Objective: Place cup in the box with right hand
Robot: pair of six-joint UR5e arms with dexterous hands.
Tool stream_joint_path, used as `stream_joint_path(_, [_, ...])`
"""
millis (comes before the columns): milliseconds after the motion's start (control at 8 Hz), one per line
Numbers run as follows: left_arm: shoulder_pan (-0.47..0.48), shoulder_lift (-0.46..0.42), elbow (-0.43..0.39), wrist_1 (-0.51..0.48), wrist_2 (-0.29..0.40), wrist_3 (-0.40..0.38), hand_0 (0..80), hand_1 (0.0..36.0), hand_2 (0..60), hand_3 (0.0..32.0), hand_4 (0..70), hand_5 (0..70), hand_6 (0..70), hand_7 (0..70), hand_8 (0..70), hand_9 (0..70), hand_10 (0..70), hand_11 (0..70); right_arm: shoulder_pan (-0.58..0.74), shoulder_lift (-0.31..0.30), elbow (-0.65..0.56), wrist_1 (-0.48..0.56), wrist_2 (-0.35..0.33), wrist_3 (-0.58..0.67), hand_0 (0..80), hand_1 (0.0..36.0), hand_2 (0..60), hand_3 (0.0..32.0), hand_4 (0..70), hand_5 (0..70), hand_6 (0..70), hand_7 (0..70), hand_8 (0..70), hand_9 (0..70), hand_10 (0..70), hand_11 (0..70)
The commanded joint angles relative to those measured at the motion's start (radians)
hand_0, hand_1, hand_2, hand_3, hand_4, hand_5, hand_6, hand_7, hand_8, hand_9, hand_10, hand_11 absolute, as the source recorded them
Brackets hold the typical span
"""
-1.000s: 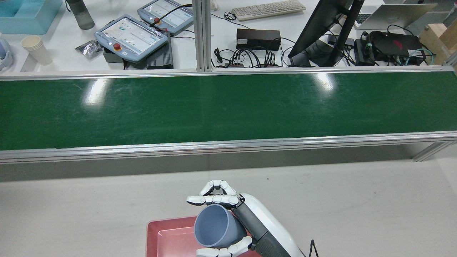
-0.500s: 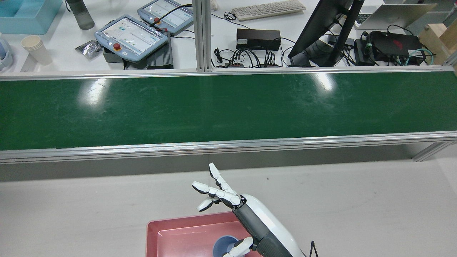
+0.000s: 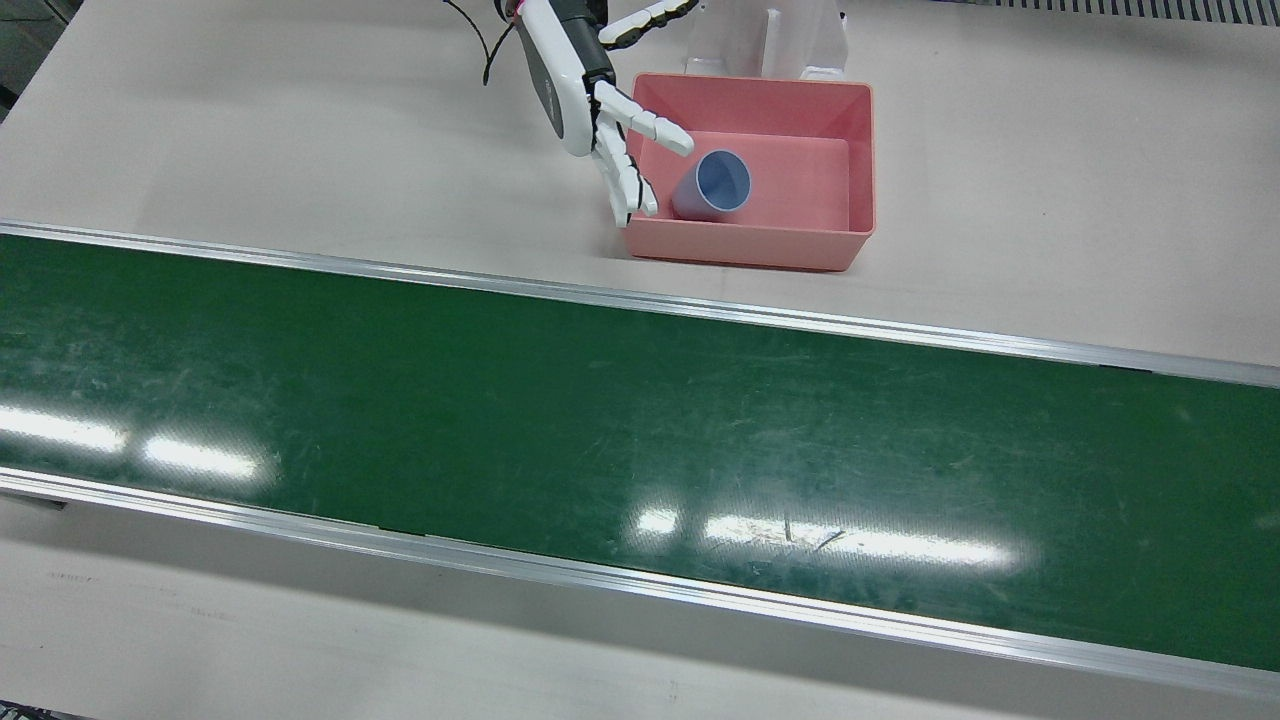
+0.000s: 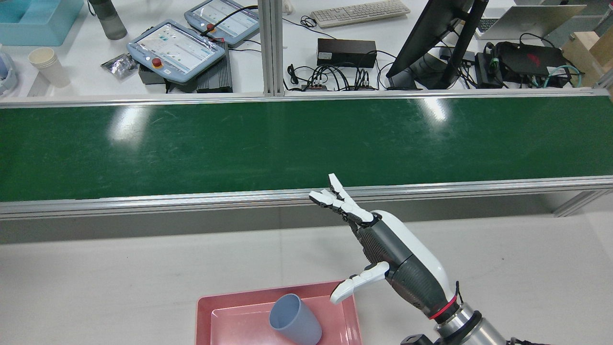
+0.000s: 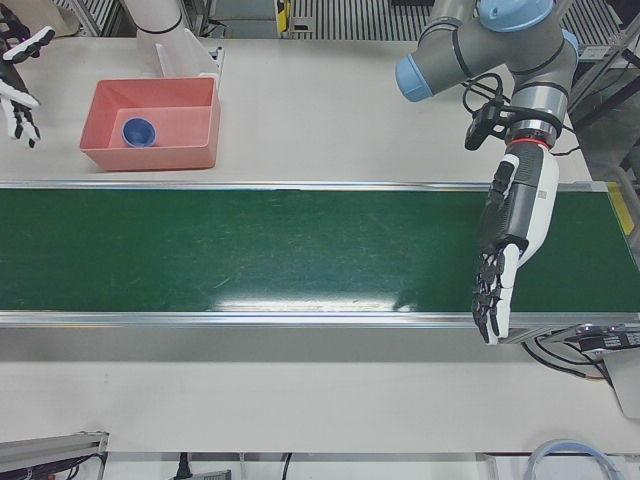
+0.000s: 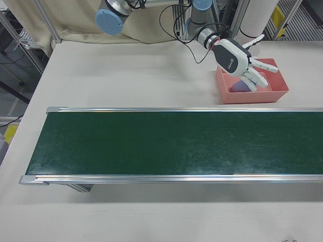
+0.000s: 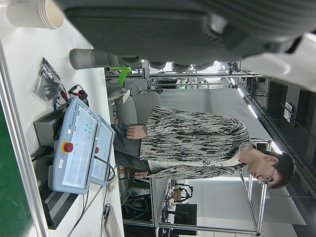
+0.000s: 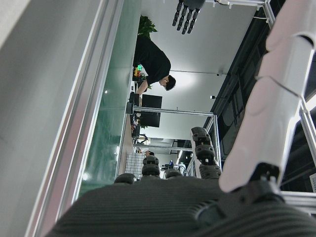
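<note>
The blue-grey cup [image 4: 294, 318] lies tilted on its side inside the pink box [image 4: 206, 306] at the bottom centre of the rear view, its mouth turned up and to the left. Just right of the box, the right robot hand [image 4: 378, 244] is raised above the pale worktop [image 4: 119, 273] with fingers spread wide, holding nothing. In the left-front view the left robot hand [image 5: 505, 255] hangs at the right over the green conveyor belt [image 5: 250, 250], fingers extended nearly level and empty.
</note>
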Motion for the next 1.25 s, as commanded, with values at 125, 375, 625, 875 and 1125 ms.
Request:
stream_joint_path(125, [-0.001,0.001,-0.001,0.0,0.0,0.0,0.0,0.0,0.0,0.0,0.0,0.0,0.0,0.0,0.0,0.0,0.0,0.0,0.369,-0.19,0.006,-0.122,-0.159,0.349,51.8,17.2,0.0,0.0,0.0,6.2,3.3,7.4,6.6,8.7,0.0,0.0])
stream_joint_path(375, [-0.001,0.001,-0.001,0.0,0.0,0.0,0.0,0.0,0.0,0.0,0.0,0.0,0.0,0.0,0.0,0.0,0.0,0.0,0.683,-0.246,-0.01,-0.231,-0.35,0.483,49.8,15.2,0.0,0.0,0.0,5.9,3.5,6.1,6.4,8.5,0.0,0.0])
stream_joint_path(625, [0.001,0.0,0.001,0.0,0.0,0.0,0.0,0.0,0.0,0.0,0.0,0.0,0.0,0.0,0.0,0.0,0.0,0.0,1.057,-0.251,-0.142,-0.221,-0.622,0.558,48.6,15.5,0.0,0.0,0.0,5.9,5.4,15.1,7.2,12.0,0.3,2.4])
stream_joint_path(875, [-0.001,0.001,0.001,0.0,0.0,0.0,0.0,0.0,0.0,0.0,0.0,0.0,0.0,0.0,0.0,0.0,0.0,0.0,1.361,-0.255,-0.296,-0.14,-0.841,0.586,48.0,14.3,0.0,0.0,0.0,5.8,5.5,15.9,7.6,12.6,1.0,3.3])
stream_joint_path(1125, [-0.001,0.001,0.001,0.0,0.0,0.0,0.0,0.0,0.0,0.0,0.0,0.0,0.0,0.0,0.0,0.0,0.0,0.0,1.526,-0.255,-0.487,0.052,-0.96,0.615,47.4,12.7,0.0,0.0,0.0,5.3,6.7,22.5,8.6,15.0,1.8,4.1])
